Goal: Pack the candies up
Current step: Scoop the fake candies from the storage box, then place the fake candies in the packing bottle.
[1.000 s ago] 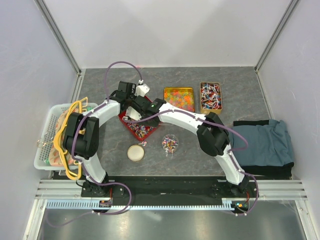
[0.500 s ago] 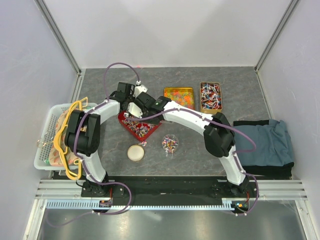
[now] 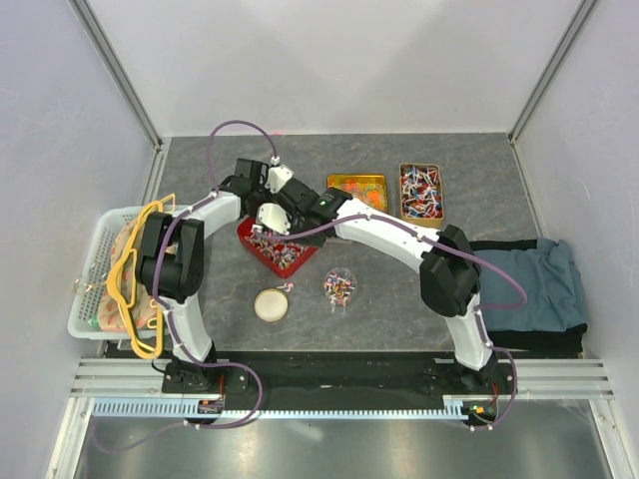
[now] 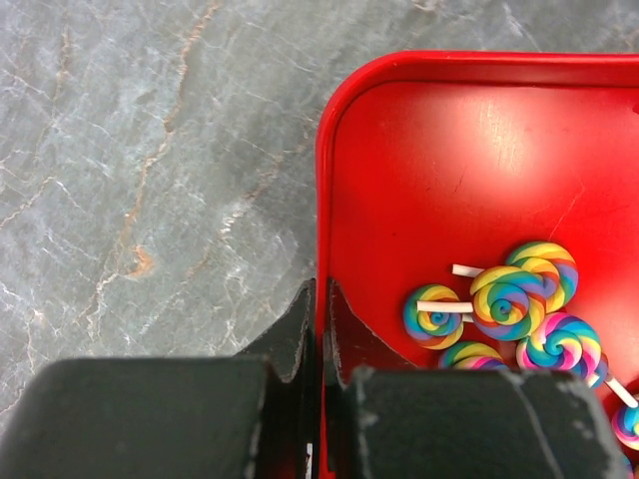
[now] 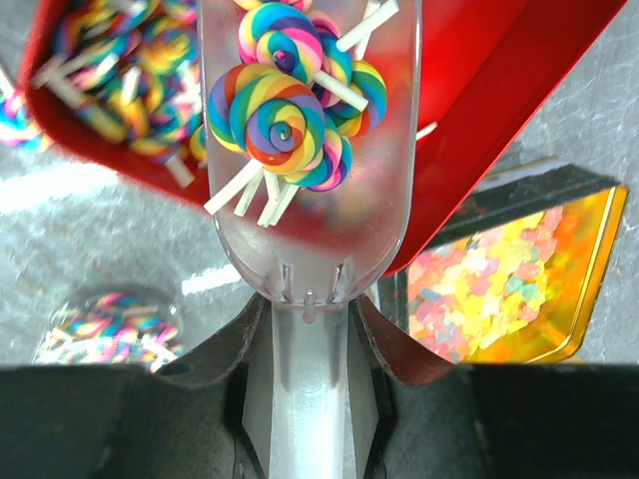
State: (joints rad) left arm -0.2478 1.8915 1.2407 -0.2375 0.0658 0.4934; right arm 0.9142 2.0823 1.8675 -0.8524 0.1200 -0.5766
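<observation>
The candies are rainbow swirl lollipops with white sticks, lying in a red tray [image 3: 290, 261]. My left gripper [image 3: 249, 216] is shut on the tray's rim [image 4: 321, 200], one finger inside and one outside; several lollipops [image 4: 504, 299] lie to its right. My right gripper [image 3: 283, 218] is shut on the handle of a clear plastic scoop [image 5: 310, 210]. The scoop holds several lollipops [image 5: 285, 120] and hangs over the tray [image 5: 499, 90]. A small clear bowl [image 3: 339, 285] in front of the tray holds more candies; it also shows blurred in the right wrist view [image 5: 110, 324].
A gold tin of orange and yellow gummies [image 3: 357, 195] stands behind the tray, also in the right wrist view [image 5: 509, 279]. A second tin [image 3: 420, 193] holds red, white and blue wrapped sweets. A round tan lid [image 3: 271, 304], a white basket [image 3: 95, 289] and a blue cloth [image 3: 524, 284].
My right gripper with the scoop has risen over the tray. The left wrist has shifted slightly back, still holding the rim.
</observation>
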